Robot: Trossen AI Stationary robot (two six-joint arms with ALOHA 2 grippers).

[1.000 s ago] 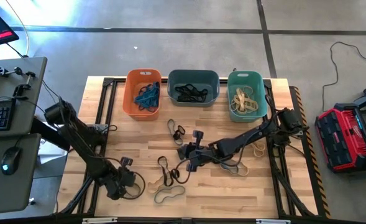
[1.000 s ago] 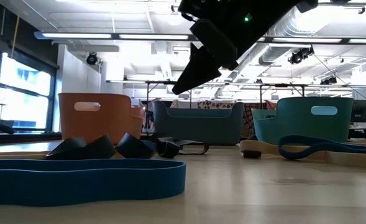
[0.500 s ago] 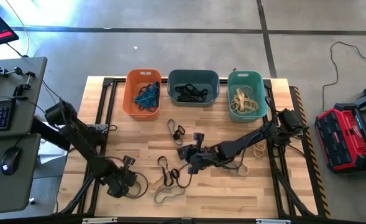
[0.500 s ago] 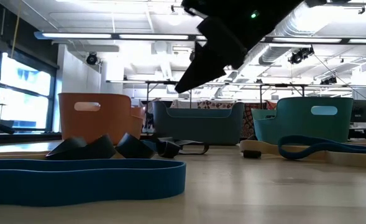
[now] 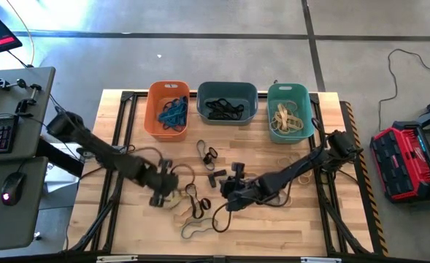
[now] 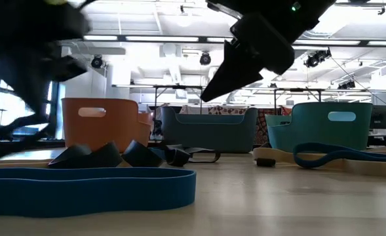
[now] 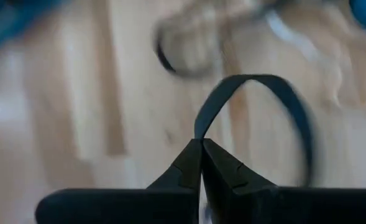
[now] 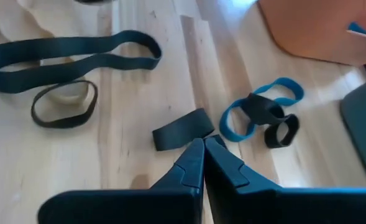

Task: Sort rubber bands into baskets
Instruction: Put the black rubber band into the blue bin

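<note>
The left tool is hanging over the left-centre of the light wooden slatted table, its fingers pressed together on a dark floppy rubber band, which is arching up as a loop from the tips in the left wrist view (that view is badly blurred).

Just beside it, toward the middle, several loose dark and tan rubber bands are lying on the planks, with a long dark loop nearer the front edge.

The right tool is hovering above the table's centre, its 2 fingers closed together and gripping nothing; its wrist view is showing a short dark strip lying on the table just past the tips and a blue band tangled with dark ones beyond.

Along the far edge, 3 plastic tubs are sitting in a row: the orange basket holding blue bands, the slate blue-grey basket holding dark bands, and the teal green basket holding tan bands.
</note>
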